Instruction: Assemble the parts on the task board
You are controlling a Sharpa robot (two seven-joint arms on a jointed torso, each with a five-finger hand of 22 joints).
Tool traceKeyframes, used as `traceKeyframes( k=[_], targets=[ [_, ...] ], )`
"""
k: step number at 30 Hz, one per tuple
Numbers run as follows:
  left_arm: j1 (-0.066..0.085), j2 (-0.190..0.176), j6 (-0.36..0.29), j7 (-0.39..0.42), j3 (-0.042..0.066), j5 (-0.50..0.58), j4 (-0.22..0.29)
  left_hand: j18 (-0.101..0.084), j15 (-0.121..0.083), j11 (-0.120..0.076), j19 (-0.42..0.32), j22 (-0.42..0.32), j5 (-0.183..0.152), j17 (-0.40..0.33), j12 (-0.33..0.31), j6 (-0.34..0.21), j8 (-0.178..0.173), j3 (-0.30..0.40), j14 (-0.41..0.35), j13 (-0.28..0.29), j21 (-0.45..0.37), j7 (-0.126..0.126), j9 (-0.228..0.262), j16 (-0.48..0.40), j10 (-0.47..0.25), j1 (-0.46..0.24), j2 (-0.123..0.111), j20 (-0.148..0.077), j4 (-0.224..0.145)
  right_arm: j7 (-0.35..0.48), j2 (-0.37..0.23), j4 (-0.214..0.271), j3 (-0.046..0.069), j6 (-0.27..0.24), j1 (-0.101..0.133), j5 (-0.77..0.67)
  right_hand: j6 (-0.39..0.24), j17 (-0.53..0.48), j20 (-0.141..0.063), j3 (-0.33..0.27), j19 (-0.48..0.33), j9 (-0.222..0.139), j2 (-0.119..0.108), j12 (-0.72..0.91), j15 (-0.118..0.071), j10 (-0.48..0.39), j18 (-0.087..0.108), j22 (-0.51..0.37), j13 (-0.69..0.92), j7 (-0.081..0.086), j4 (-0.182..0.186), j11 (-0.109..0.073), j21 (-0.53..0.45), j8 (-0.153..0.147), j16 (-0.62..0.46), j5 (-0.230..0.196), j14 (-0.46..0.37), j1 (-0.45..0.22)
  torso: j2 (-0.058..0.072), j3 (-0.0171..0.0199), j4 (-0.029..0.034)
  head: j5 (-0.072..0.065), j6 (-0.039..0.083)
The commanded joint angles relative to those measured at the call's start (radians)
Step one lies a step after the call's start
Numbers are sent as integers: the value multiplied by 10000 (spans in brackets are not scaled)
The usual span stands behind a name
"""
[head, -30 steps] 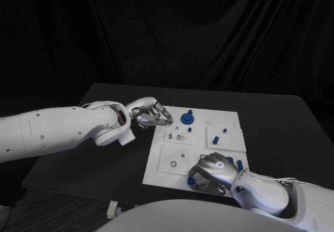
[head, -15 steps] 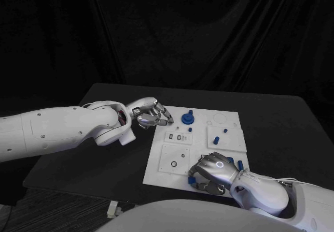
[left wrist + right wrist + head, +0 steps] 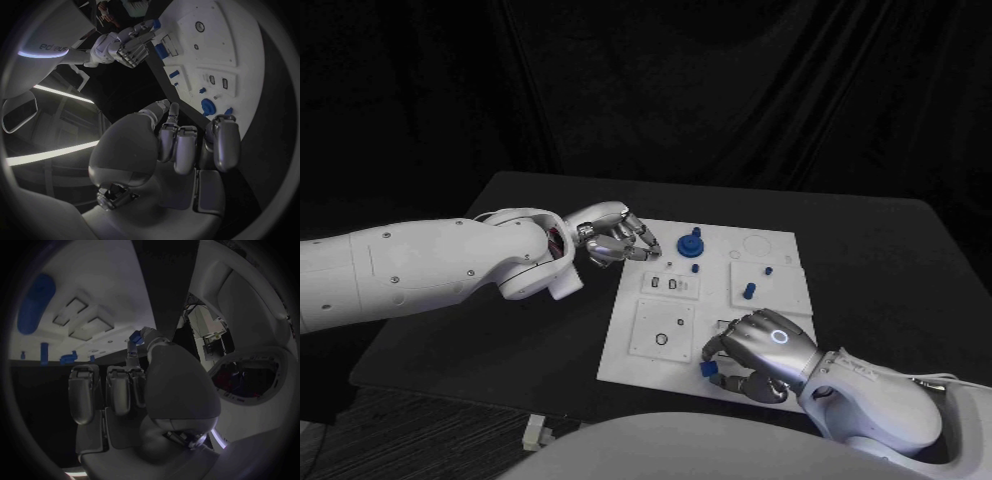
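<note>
The right hand [image 3: 764,350] pinched a small blue part [image 3: 710,369] for fitting into the task board [image 3: 646,355], while the left hand [image 3: 615,240] waited curled, holding nothing.

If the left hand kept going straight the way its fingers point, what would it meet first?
Probably the round blue part standing on the task board. The left hand points across the board's far corner toward it, though its height above the board is unclear.

The white task board [image 3: 769,268] lay flat on the bench. A round blue part [image 3: 688,244] stood near its far edge, small blue pegs [image 3: 747,291] mid-board, and another blue part [image 3: 710,369] at its near edge.
</note>
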Motion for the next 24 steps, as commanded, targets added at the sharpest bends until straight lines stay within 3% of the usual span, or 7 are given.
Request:
traceKeyframes(
  k=[1, 6, 9, 11, 13, 16, 24],
  targets=[
    [-18, 59, 287, 99, 8, 85, -38, 174, 83, 69, -70, 1903, -15, 2208, -80, -32, 40, -65, 786, 1297, -64, 52, -28, -57, -27, 59, -54, -12, 84, -241, -132, 212, 15, -557, 419, 764, 32, 2399, 73, -13, 1022, 134, -9, 37, 51, 1062, -78, 2632, 2627, 10, 65, 78, 32, 35, -31, 39, 1002, -131, 1, 2, -7, -45, -2],
    [-24, 180, 649, 21, 8, 85, -195, 180, 114, 97, -100, 1892, -329, 2188, -92, -135, 10, -257, 771, 1279, -106, 79, -124, -75, -48, -97, -197, 13, 345, -250, -129, 139, 16, -712, 1229, 1131, 39, 2395, 77, -9, 1022, 143, 2, 37, 56, 1062, -78, 2632, 2627, 15, 76, 88, 32, 37, -33, 25, 1002, -141, -3, 2, -3, -124, -2],
    [-32, 287, 922, -42, 8, 85, -316, 185, 164, 147, -132, 1879, -644, 2157, -102, -272, -67, -727, 747, 1260, -152, 126, -264, -107, -65, -626, -444, 57, 936, -231, 9, -97, 16, -776, 1556, 1221, 43, 2386, 78, -8, 1022, 146, 2, 37, 57, 1062, -78, 2632, 2627, 14, 77, 90, 32, 39, -38, 18, 1000, -141, 5, 1, -2, -175, -2],
    [-38, 377, 1069, -78, 8, 85, -407, 199, 185, 162, -166, 1865, -1656, 2137, -102, -317, -92, -1235, 732, 1245, -209, 130, -385, -122, -73, -1025, -550, 84, 1535, -178, 189, -367, 16, -839, 1692, 1258, 56, 2388, 82, -6, 1022, 155, 6, 37, 61, 1062, -78, 2632, 2627, 15, 81, 94, 32, 45, -37, 1, 1000, -143, 1, 1, -5, -191, -2],
    [-42, 453, 1158, -95, 8, 85, -477, 206, 185, 163, -179, 1858, -2188, 2123, -96, -324, -73, -1577, 722, 1237, -235, 123, -466, -129, -82, -1107, -552, 93, 1895, -123, 369, -622, 15, -872, 1757, 1276, 71, 2384, 86, -3, 1022, 164, 10, 37, 65, 1062, -78, 2632, 2627, 13, 84, 96, 32, 52, -39, -15, 999, -143, 6, 1, 0, -199, -2],
    [-48, 580, 1250, -101, 8, 85, -586, 212, 186, 170, -192, 1852, -2590, 2114, -85, -334, -41, -1947, 716, 1231, -263, 119, -540, -129, -90, -1134, -558, 97, 2219, -52, 621, -981, 15, -884, 1805, 1290, 93, 2392, 90, 2, 1022, 175, 18, 37, 68, 1062, -78, 2632, 2627, 13, 87, 99, 32, 62, -34, -31, 1001, -142, 8, 1, -3, -214, -2],
    [-153, 1053, 1522, -71, 9, 84, -974, 243, 217, 205, -279, 1809, -2753, 2050, -164, -503, -54, -2446, 667, 1160, -425, 164, -666, -190, -174, -960, -557, 118, 2521, 157, 1271, -1872, 15, -1012, 1825, 1271, 143, 2364, 98, 23, 1020, 203, 40, 37, 74, 1062, -77, 2631, 2627, 8, 82, 101, 29, 85, -49, -68, 995, -118, 26, 0, 21, -270, -2]
  ],
)
